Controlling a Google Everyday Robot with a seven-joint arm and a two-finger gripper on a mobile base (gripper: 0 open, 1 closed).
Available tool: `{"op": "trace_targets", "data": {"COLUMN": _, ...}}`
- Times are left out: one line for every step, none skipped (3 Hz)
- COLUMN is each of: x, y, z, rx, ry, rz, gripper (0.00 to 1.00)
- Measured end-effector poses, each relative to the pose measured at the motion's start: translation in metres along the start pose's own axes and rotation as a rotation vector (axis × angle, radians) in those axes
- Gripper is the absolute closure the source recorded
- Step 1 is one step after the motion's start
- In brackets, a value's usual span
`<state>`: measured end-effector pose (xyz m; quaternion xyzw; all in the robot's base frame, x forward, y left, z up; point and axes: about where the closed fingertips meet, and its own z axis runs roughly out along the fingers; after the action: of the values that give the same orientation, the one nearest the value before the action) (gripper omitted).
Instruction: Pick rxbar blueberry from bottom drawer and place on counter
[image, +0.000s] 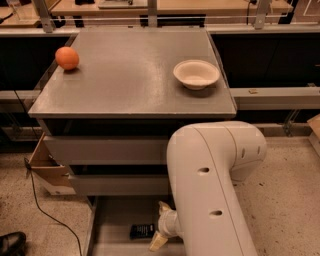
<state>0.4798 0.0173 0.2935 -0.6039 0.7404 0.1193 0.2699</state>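
Note:
The rxbar blueberry (142, 231), a small dark bar with pale lettering, lies flat on the floor of the open bottom drawer (107, 220). My gripper (159, 227) is coming down above that drawer, just right of the bar, at the end of the big white arm (210, 185). Two pale fingers (158, 242) show beside the bar; the arm hides the rest of the gripper. The grey counter (125, 75) above holds no bar.
An orange fruit (67, 58) sits at the counter's left edge and a white bowl (196, 74) at its right. Two wider grey drawers (105, 150) stick out above the bottom one. A cardboard box (47, 170) and a black cable (50, 215) lie to the left.

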Motion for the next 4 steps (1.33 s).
{"op": "trace_targets", "data": {"x": 0.015, "y": 0.008, "z": 0.041, "rx": 0.002, "ry": -0.042, "rz": 0.005, "gripper": 0.00}}
{"op": "trace_targets", "data": {"x": 0.028, "y": 0.014, "z": 0.074, "rx": 0.017, "ry": -0.094, "rz": 0.036, "gripper": 0.00}}
{"op": "trace_targets", "data": {"x": 0.034, "y": 0.017, "z": 0.102, "rx": 0.029, "ry": -0.136, "rz": 0.072, "gripper": 0.00}}
{"op": "trace_targets", "data": {"x": 0.036, "y": 0.021, "z": 0.132, "rx": 0.029, "ry": -0.166, "rz": 0.103, "gripper": 0.00}}
